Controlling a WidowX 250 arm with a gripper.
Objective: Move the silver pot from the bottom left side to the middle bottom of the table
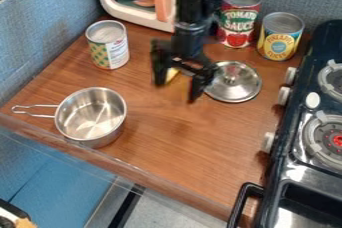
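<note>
– Whereabouts of silver pot (pixel 90 118)?
– Sits on bench (pixel 180 139), lower left of frame. Looks light, stiff, likely slippery along smooth wall.
– Best hold?
– Pinch at rim (pixel 125 107); risks tipping by wire handle (pixel 37 106) alone.
– And gripper (pixel 176 91)?
– Hangs at upper centre of frame, with jaws wide apart.

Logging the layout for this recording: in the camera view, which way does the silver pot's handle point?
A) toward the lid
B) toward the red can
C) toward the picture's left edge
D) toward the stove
C: the silver pot's wire handle sticks out leftward from its rim.
</note>
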